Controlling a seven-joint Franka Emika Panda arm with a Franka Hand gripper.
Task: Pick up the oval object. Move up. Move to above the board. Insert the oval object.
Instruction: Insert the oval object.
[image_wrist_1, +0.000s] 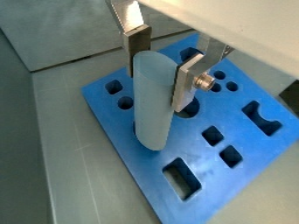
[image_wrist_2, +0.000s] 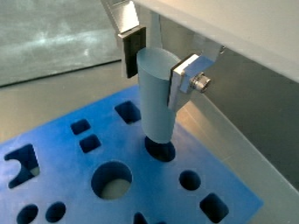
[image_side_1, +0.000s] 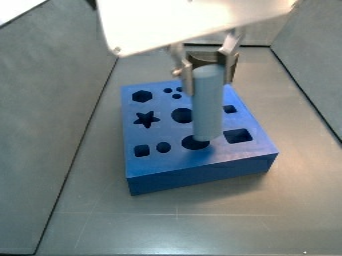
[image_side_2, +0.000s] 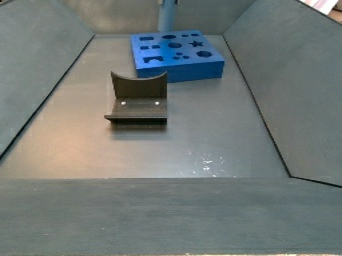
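Observation:
The oval object (image_wrist_1: 152, 109) is a pale grey-blue upright peg, held between my gripper's (image_wrist_1: 160, 83) two fingers. The gripper is shut on it near its upper end, as both wrist views show (image_wrist_2: 156, 85). The peg stands over the bright blue board (image_wrist_1: 128, 179), and its lower end is just above a dark cut-out (image_wrist_2: 160, 150) of the board's top face. In a side view the peg (image_side_1: 205, 105) hangs straight above the board (image_side_1: 201, 170) below my gripper (image_side_1: 205, 72). In the far side view the peg (image_side_2: 168, 15) is held above the board (image_side_2: 187, 68) at the back.
The dark fixture (image_side_2: 136, 100) stands on the grey floor in front of the board. Sloped grey walls (image_side_2: 267, 90) enclose the floor on both sides. The board's top has star, hexagon, round and square cut-outs (image_side_1: 147, 120).

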